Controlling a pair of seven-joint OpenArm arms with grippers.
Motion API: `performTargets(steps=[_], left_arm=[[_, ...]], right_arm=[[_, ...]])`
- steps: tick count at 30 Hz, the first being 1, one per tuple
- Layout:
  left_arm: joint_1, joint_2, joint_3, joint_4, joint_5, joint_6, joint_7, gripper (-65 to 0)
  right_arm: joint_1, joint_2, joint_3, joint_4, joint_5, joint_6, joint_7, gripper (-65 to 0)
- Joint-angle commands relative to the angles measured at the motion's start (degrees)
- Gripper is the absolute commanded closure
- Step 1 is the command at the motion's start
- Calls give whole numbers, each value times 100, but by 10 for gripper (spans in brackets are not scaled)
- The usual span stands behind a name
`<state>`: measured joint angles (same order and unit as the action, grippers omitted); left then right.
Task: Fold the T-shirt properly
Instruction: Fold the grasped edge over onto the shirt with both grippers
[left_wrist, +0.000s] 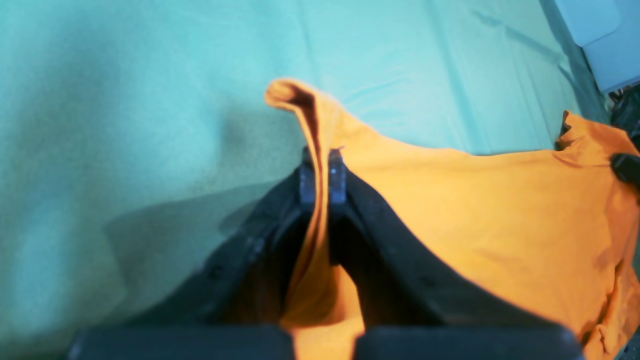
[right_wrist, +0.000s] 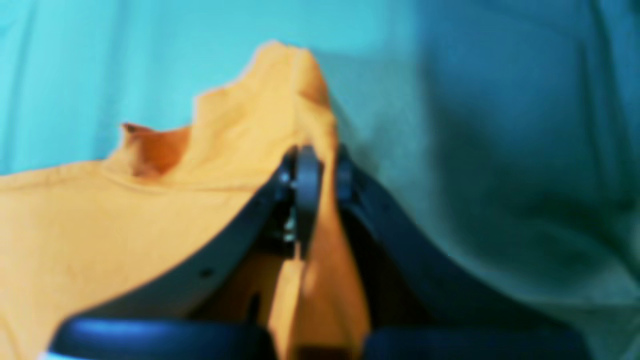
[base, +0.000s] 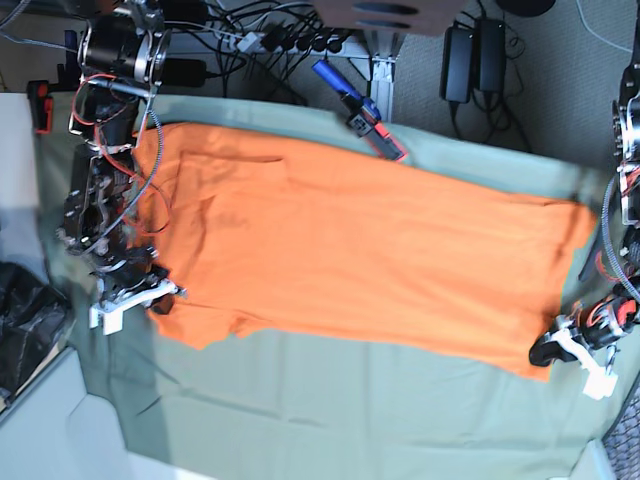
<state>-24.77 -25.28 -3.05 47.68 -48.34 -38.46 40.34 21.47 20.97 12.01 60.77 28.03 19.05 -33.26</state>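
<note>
The T-shirt (base: 340, 260) lies spread across the green cloth (base: 330, 410). The left gripper (left_wrist: 323, 172) pinches one edge; the right gripper (right_wrist: 315, 175), though blurred, seemingly clamps the opposite edge.

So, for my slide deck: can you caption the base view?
Both hands, left hand and right hand, pinch opposite ends of a plain orange fabric T-shirt spread over sage-green cloth.

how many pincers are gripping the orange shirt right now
2. The left pincer is shut on an edge of the plain bright orange fabric T-shirt, at the base view's right. The right pincer is shut on its opposite end, at that view's left.
</note>
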Motion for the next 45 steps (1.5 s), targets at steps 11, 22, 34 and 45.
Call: performTargets(steps=[11,22,34,45], left_arm=[[212,-439,-28,103,-1248,-154,629,0],[1150,-688,-28,1128,-1725,-154,949,0],[2000,-728,-28,2236,-1698,-154,966,0],[2085,-723,-28,2236,-1606,-154,962,0]], right_arm=[[-463,179,31,933,52,529,-278,0],[-1718,505,142,2179,111,527,-238,0],[-2503,503,664,2382,153,525,-90,0],[-2833,382,708,2391,111,522,-98,-439]])
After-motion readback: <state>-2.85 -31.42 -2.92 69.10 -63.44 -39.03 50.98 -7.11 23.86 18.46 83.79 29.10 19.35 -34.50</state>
